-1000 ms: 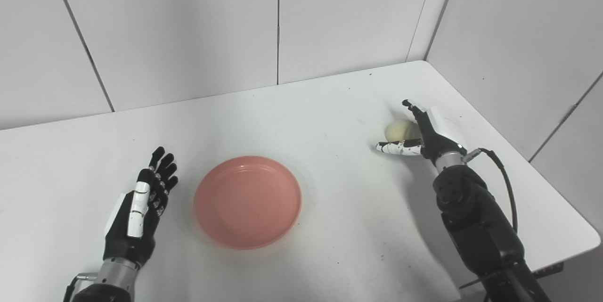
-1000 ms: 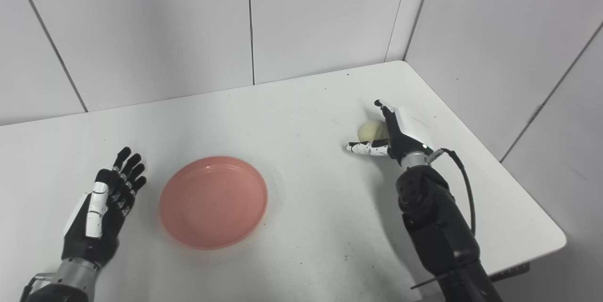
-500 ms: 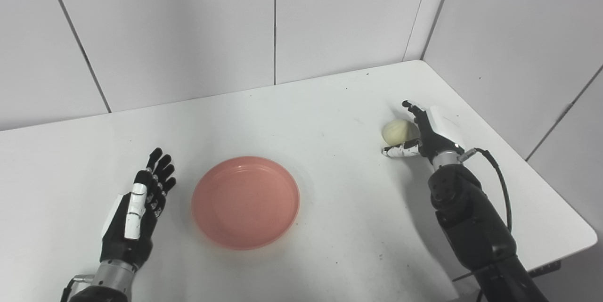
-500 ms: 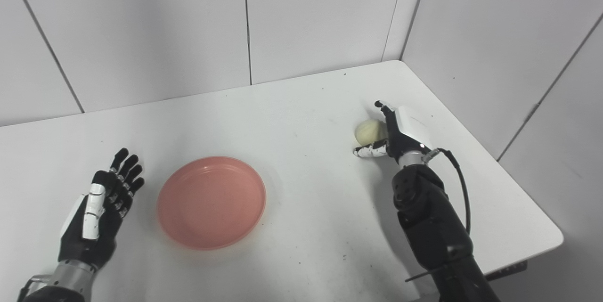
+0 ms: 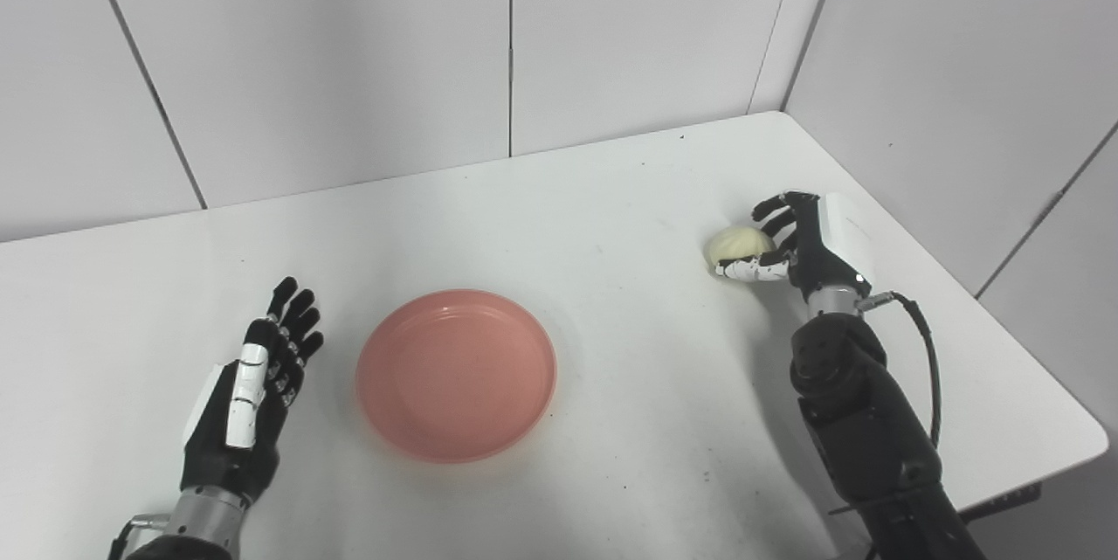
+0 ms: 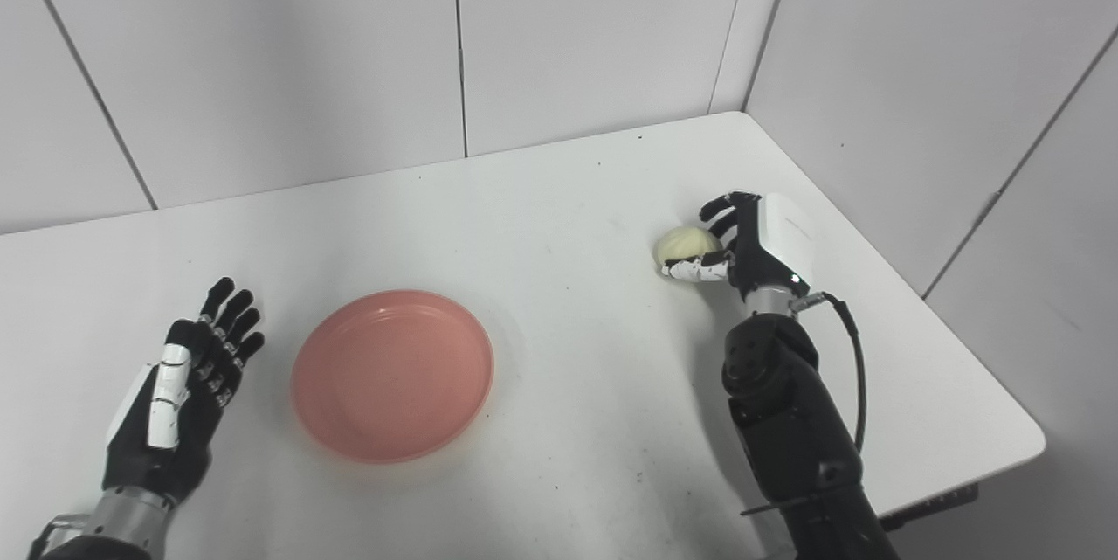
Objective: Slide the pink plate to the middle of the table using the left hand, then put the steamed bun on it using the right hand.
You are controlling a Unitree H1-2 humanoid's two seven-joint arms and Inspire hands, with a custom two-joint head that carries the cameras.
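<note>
1. The steamed bun (image 5: 738, 242) sits at the table's (image 5: 611, 219) right side, clamped between the thumb and curled fingers of the right hand (image 5: 799, 237), apparently ready for lifting.
2. The pink plate (image 5: 456, 374) lies mid-table, well apart from the bun, awaiting it.
3. The left hand (image 5: 253, 394) rests beside the plate, fingers spread, holding nothing.

Pink plate (image 5: 456, 374): round, shallow, salmon-pink, empty, flat on the counter (image 5: 611, 193), just right of the open left hand (image 5: 249, 403), apart from it.
Steamed bun (image 5: 736, 243): pale cream, round, enclosed by the fingers and thumb of the right hand (image 5: 799, 241), well right of the plate.
</note>
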